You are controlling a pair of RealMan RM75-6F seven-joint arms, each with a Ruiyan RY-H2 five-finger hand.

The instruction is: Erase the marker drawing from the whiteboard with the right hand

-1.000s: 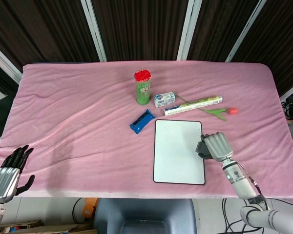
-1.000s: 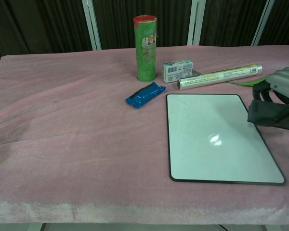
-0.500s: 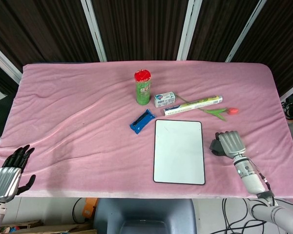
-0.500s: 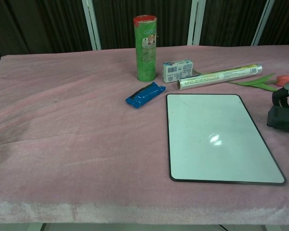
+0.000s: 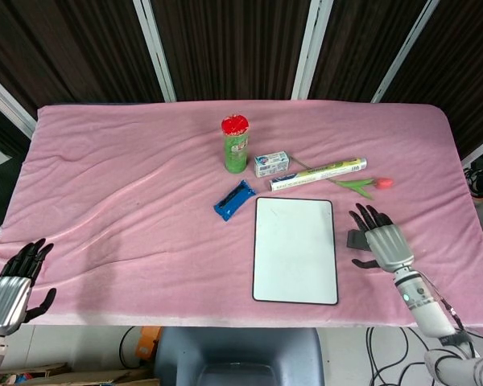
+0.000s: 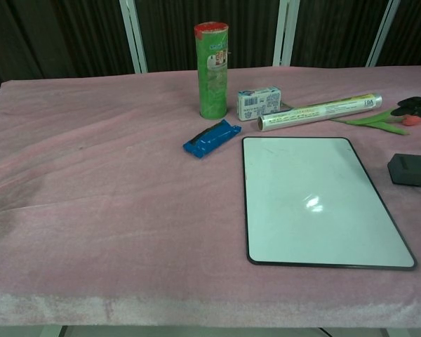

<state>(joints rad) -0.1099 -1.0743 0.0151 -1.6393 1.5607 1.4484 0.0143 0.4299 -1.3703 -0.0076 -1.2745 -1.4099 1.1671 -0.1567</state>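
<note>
The right hand (image 5: pixel 384 241) has let go of the dark eraser (image 6: pixel 412 170) it gripped a second ago beside the whiteboard; its fingers are now spread wide and hold nothing, and the eraser lies flat on the pink cloth (image 5: pixel 129 169) just off the board's right edge. From the chest view only dark fingertips (image 6: pixel 417 105) show at the right border, above the eraser.

At the far left, the left hand (image 5: pixel 12 283) hangs off the table's near corner, fingers apart and empty. The cloth covers the whole table and is creased across its left half, with a darker patch near the front left. Behind the table stands a wall of dark panels (image 5: pixel 225 44) split by pale slanted uprights.

Toward the middle, a blue packet (image 5: pixel 233 199) lies at an angle near the whiteboard's (image 5: pixel 295 249) upper left corner. Behind it stands a green tube with a red lid (image 5: pixel 235 144), upright, and just to its right a small white-and-blue box (image 5: pixel 271 163). The whiteboard itself lies flat near the front edge, black-rimmed, its surface white with no drawing visible from either camera and a glint of light on it.

A long foil roll (image 5: pixel 318 173) lies aslant behind the board, and further right an artificial tulip (image 5: pixel 369 184) with green leaves and a red-orange bud rests on the cloth, near the right hand's fingertips.
</note>
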